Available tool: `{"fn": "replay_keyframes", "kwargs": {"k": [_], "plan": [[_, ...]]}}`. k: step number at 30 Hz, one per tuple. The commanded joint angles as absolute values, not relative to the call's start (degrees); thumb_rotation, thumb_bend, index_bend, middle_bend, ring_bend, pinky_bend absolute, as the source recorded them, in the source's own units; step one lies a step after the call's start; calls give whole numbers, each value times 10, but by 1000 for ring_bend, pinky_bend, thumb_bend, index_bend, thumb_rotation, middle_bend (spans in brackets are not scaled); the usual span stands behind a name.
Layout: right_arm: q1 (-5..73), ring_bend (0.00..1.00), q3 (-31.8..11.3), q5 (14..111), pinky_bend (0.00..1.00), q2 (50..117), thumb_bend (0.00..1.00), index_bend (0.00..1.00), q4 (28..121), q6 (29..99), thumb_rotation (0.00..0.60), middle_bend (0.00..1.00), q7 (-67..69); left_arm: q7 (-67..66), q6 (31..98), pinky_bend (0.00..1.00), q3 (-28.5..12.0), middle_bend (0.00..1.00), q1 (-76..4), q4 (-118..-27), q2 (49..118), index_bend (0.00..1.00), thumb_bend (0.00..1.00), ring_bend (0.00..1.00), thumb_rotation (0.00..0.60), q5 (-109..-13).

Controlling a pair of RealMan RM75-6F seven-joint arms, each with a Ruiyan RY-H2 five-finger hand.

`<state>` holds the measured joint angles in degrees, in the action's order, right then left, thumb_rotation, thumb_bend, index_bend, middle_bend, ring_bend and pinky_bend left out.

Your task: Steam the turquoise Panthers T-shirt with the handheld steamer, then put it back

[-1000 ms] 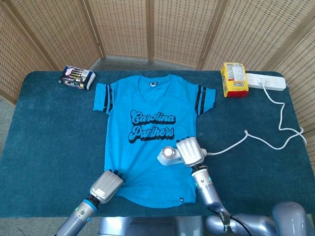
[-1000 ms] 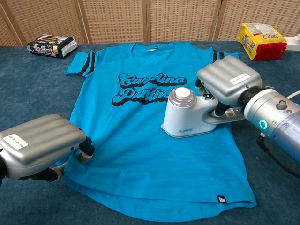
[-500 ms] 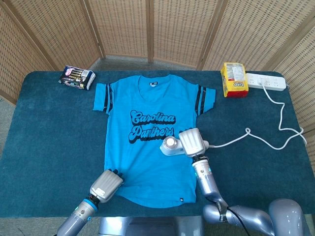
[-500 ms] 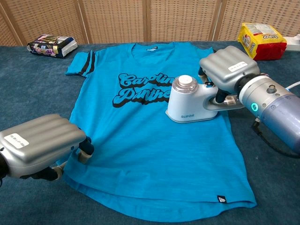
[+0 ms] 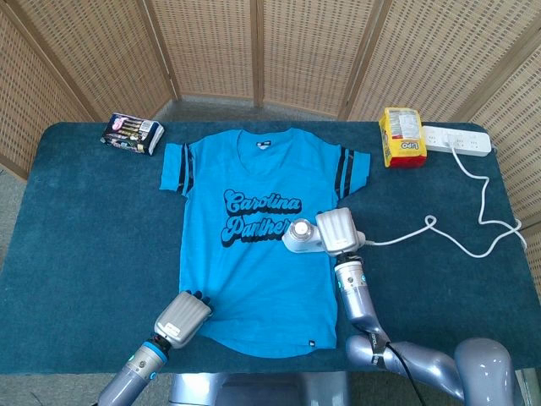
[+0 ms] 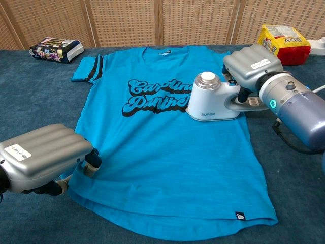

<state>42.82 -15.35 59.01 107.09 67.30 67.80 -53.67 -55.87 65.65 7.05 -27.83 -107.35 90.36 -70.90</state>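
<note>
Pinning the lower left hem of the turquoise Panthers T-shirt (image 6: 162, 147), the left hand (image 6: 43, 157) lies knuckles-up with fingers curled onto the fabric, bare teal cloth table (image 5: 84, 220) open beside it. Flat and smooth, the shirt spreads mid-table. On its right side, just past the lettering, sits the white rounded SUPOR handheld steamer (image 6: 210, 99), its handle gripped by the right hand (image 6: 252, 65); a white cord (image 5: 423, 233) snakes to the power strip (image 5: 457, 139)

Matt turquoise cloth T-shirt (image 6: 167, 152), my right hand (image 6: 251, 66) in smooth grey plastic, glossy white plastic steamer (image 6: 210, 99) at its fingers, napped teal table cloth (image 5: 93, 228), woven rattan screen (image 5: 211, 46)
</note>
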Motion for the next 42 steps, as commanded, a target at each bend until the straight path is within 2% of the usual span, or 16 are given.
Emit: {"fn": "replay_keyframes", "kwargs": {"k": [1,28,42], "plan": [[428,803,-152,589,731,1072,271,783,670,677,600,774,-533,-559,657,577,71,506,-278,-1073,904,659,481,451,600,-709],[388,803,-81,637,736,1057,267,783,780,716,600,774,-550,-553,654,577,74,505,-282,-1069,909,659,482,451,600,-716],[384,803,-69,648,733,1042,267,783,820,716,600,773,-587,-551,652,577,73,505,-283,-1065,913,659,482,451,599,-715]]}}
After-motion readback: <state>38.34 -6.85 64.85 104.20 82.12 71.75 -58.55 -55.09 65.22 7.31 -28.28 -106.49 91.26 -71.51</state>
